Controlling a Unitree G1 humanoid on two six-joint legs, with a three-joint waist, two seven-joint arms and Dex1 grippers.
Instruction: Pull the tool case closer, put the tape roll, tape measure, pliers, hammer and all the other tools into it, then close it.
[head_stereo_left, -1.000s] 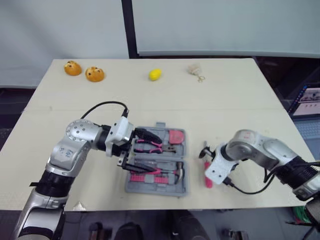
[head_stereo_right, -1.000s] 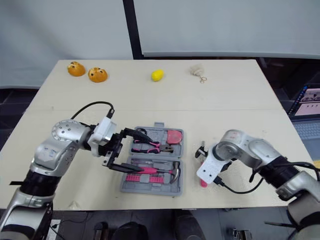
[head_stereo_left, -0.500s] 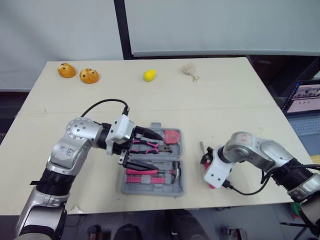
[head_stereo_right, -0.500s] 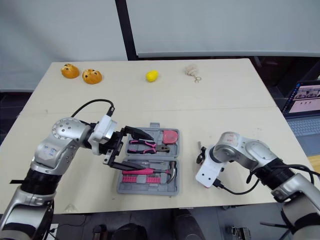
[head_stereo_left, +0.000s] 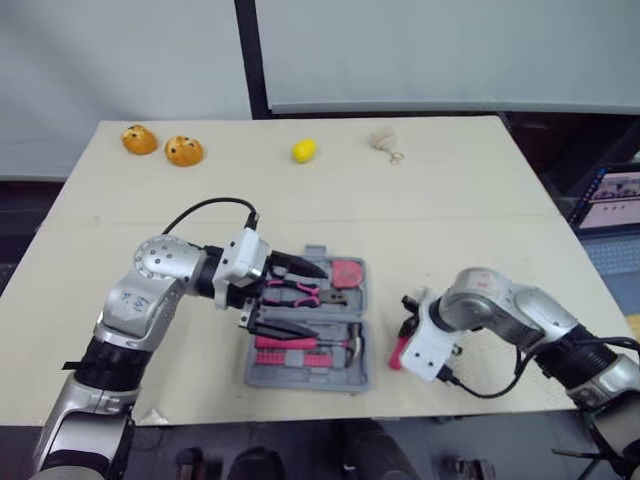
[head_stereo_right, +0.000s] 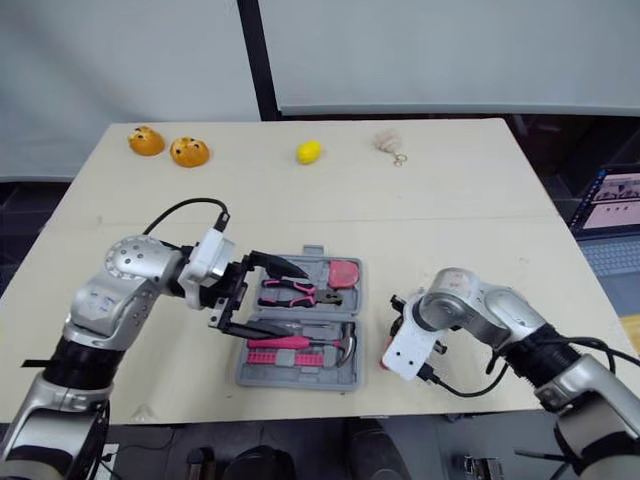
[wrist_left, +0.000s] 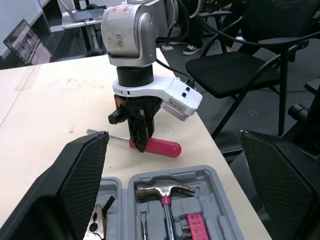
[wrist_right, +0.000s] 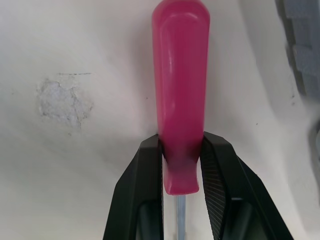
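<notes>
The grey tool case (head_stereo_left: 352, 374) lies open near the table's front edge. It holds pink-handled pliers (head_stereo_left: 292, 291), a hammer (head_stereo_left: 335, 345), a pink tape measure (head_stereo_left: 349, 272) and a pink bit strip (head_stereo_left: 285, 356). My left gripper (head_stereo_left: 296, 297) hovers open over the case's left half, one finger above the pliers and one lower down. Just right of the case, my right gripper (wrist_right: 181, 162) is shut on the pink handle of a screwdriver (wrist_right: 180, 90). That handle (head_stereo_left: 399, 351) rests on the table, and the metal shaft (wrist_left: 107, 136) points away from the case.
Two orange round things (head_stereo_left: 140, 139) (head_stereo_left: 184, 151), a yellow lemon-like object (head_stereo_left: 305, 150) and a beige lump with a key ring (head_stereo_left: 384, 139) sit along the table's far edge. A laptop (head_stereo_left: 612, 190) stands off the table to the right. A black chair (wrist_left: 235, 75) is beyond the table's front edge.
My right gripper has closed on the screwdriver's handle, and the handle has swung a little toward the case. The left gripper stays open over the case. The camera shifted slightly.
</notes>
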